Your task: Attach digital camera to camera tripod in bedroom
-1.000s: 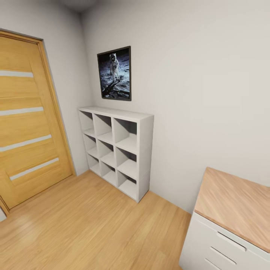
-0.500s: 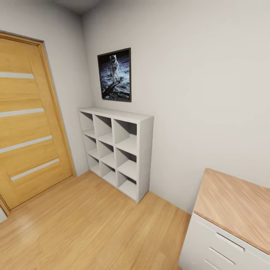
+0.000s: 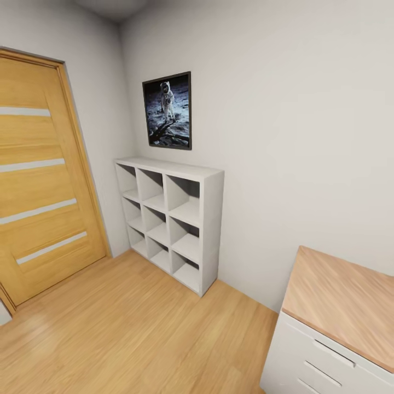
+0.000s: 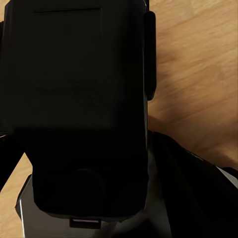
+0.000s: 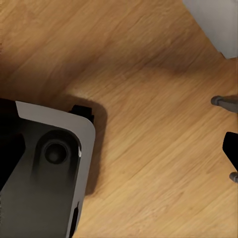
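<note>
The digital camera [image 4: 74,99] is a matte black box very close in the left wrist view, hanging over the wood floor. My left gripper [image 4: 79,59] looks shut on it, with one dark finger [image 4: 149,54] along its side. In the right wrist view my right gripper [image 5: 225,138] has its black fingers wide apart at the left and right edges, with part of my base and plank floor between them. The camera tripod's grey feet show at the right edge of that view. The head view faces a corner of the bedroom with a light wood plank floor [image 3: 137,328] and pale walls.
A white cube shelf [image 3: 169,219] stands against the wall under a framed astronaut picture [image 3: 167,109]. A shut wooden door [image 3: 44,175] is at the left. A white dresser with a wood top [image 3: 339,317] is near right. My base [image 5: 49,163] shows below the right wrist.
The head view has tilted up very slightly, so the picture frame and door sit a few pixels lower. Nothing in the room has moved.
</note>
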Available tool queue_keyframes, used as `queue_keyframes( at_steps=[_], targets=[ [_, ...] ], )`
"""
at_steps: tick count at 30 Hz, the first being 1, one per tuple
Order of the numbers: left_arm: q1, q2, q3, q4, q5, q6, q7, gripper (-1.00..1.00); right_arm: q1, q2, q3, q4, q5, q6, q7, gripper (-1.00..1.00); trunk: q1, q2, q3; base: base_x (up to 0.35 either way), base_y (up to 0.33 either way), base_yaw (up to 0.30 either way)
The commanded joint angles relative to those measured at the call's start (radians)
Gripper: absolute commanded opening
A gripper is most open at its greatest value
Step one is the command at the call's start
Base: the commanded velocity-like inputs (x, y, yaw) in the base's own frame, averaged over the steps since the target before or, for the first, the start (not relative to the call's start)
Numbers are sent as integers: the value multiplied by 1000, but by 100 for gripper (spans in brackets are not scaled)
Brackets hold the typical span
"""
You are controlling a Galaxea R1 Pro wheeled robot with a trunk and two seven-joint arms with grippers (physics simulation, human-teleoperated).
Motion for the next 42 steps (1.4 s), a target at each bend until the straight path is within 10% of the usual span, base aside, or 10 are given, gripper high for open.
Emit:
queue_keyframes(
  at_steps=[1,42],
  targets=[
    [-1,0,-9,0,5,-2,3,-100,-2,0,3,3,2,-6,2,100,0,-2,-2,0,0,0],
    [-1,-1,-9,0,5,-2,3,-100,-2,12,-7,3,-15,-7,-69,100,0,-2,-2,0,0,-94]
  ],
)
